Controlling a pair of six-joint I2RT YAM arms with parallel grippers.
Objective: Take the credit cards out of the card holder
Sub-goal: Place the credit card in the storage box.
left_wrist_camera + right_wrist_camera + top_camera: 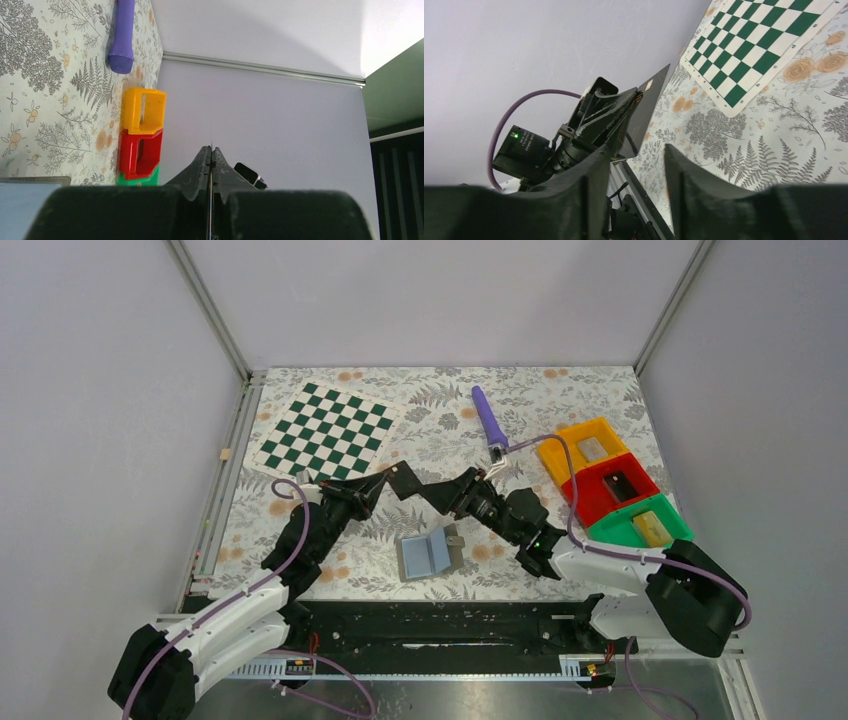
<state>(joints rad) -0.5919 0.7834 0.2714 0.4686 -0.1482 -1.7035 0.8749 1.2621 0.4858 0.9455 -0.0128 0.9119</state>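
The grey card holder [430, 553] lies open on the table, light blue inner faces up; its corner shows in the left wrist view [25, 205]. My left gripper [385, 483] is shut on a dark credit card [405, 479] and holds it above the table. In the left wrist view the card [211, 134] shows edge-on between the closed fingers. My right gripper [432, 492] is open and faces the card from the right. In the right wrist view the card [646, 112] stands just beyond my open right gripper [636, 167], its lower corner near the left finger [594, 170].
Yellow [560, 465], red [585, 502] and green [612, 533] bins stand in a row at the right, each with a small object inside. A purple handled tool [488, 418] lies at the back centre. A green-and-white chessboard [328, 430] lies at the back left.
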